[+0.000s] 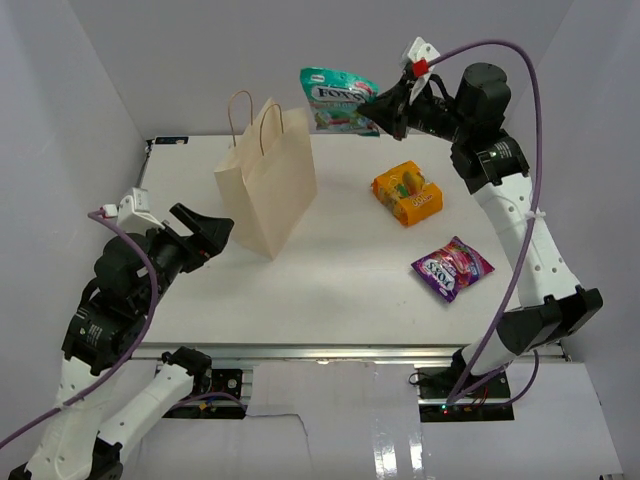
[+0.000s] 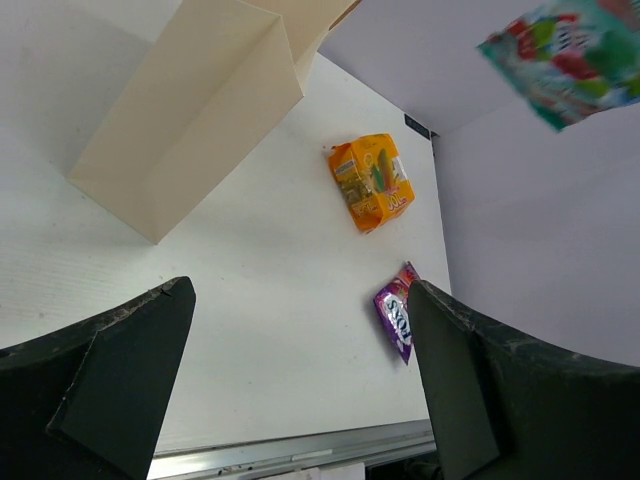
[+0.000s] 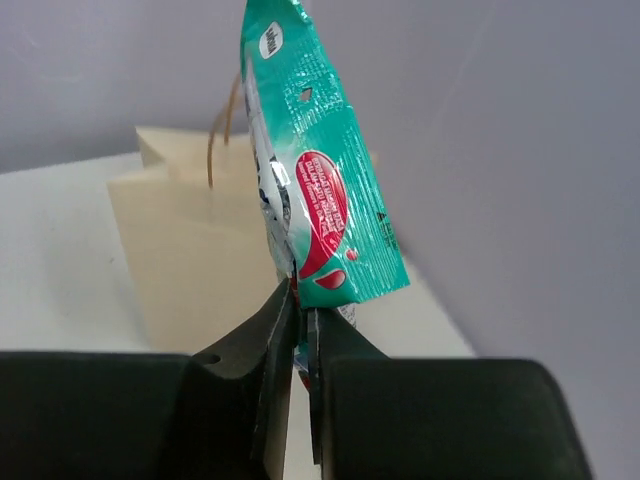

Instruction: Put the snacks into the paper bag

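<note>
The tan paper bag point(image 1: 267, 180) stands upright at the table's left middle, its two loop handles up; it also shows in the left wrist view point(image 2: 190, 100) and the right wrist view point(image 3: 200, 250). My right gripper point(image 1: 385, 108) is shut on the teal Fox's candy bag point(image 1: 338, 100), held high in the air just right of the bag's top. The right wrist view shows the packet point(image 3: 320, 190) pinched by its lower edge. The orange pack point(image 1: 407, 192) and the purple candy bag point(image 1: 452, 267) lie on the table at the right. My left gripper point(image 1: 205, 232) is open and empty, left of the paper bag. The red sachet is out of view.
White walls close in the table on the left, back and right. The table's metal front edge point(image 1: 320, 352) runs along the near side. In the left wrist view the orange pack point(image 2: 372, 181) and the purple bag point(image 2: 396, 320) lie beyond my open fingers point(image 2: 120, 380).
</note>
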Controlling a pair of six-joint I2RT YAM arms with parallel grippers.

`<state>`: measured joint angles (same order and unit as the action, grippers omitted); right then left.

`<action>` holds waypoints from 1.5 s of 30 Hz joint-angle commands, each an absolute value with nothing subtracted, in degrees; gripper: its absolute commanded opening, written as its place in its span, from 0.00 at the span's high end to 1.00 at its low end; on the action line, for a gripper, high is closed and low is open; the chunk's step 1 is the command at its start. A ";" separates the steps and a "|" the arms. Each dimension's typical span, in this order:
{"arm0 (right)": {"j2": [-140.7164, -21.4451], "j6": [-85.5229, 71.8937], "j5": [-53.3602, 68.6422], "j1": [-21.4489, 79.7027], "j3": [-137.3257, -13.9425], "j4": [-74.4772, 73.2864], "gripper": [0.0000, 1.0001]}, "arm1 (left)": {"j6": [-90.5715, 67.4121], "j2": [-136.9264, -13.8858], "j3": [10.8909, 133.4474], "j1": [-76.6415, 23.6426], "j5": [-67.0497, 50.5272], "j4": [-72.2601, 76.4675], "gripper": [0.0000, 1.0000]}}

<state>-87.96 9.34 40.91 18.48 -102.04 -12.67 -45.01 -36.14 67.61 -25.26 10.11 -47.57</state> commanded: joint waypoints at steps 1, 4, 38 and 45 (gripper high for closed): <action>-87.10 21.41 32.73 25.28 -110.97 -12.66 0.92 | -43.95 -36.12 68.73 -25.40 10.99 -47.11 0.02; -87.97 31.49 25.53 32.92 -116.95 -9.23 0.92 | -43.68 -36.21 68.64 -25.40 11.34 -47.02 0.02; -101.95 76.54 16.26 47.90 -121.46 -2.18 0.92 | -40.43 -35.33 65.39 -25.40 12.13 -46.76 0.02; -102.92 77.95 16.70 46.58 -121.29 -7.46 0.92 | -40.87 -33.93 63.55 -25.40 11.87 -46.67 0.02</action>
<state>-102.63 73.28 16.58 46.61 -120.84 -7.57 -41.19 -34.57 64.60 -25.26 11.42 -47.48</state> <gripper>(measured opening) 0.083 0.979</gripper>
